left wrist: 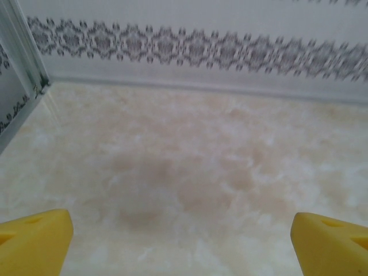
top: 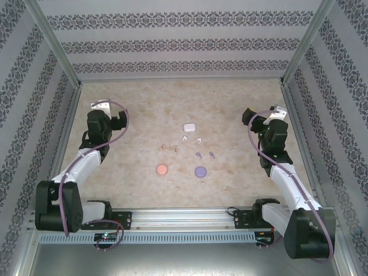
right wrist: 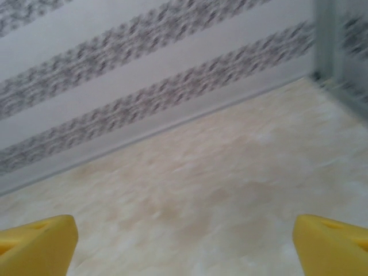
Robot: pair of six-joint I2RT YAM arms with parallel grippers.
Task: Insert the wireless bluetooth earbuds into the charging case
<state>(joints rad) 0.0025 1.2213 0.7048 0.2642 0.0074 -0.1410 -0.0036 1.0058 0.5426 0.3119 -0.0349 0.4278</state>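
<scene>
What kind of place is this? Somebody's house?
Probably not: it looks like a robot testing booth. Wallpapered panels sit in a metal frame, and the left arm and right arm are bolted to a rail beside the table.

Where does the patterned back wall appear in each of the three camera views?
Top external: the back wall spans the top, beyond the marbled tabletop.
Left wrist: the back wall runs across the top, a corner post at its left end.
Right wrist: the back wall slants across the upper left.
Shared landmark: the seam where the tabletop meets the wall's foot.
</scene>
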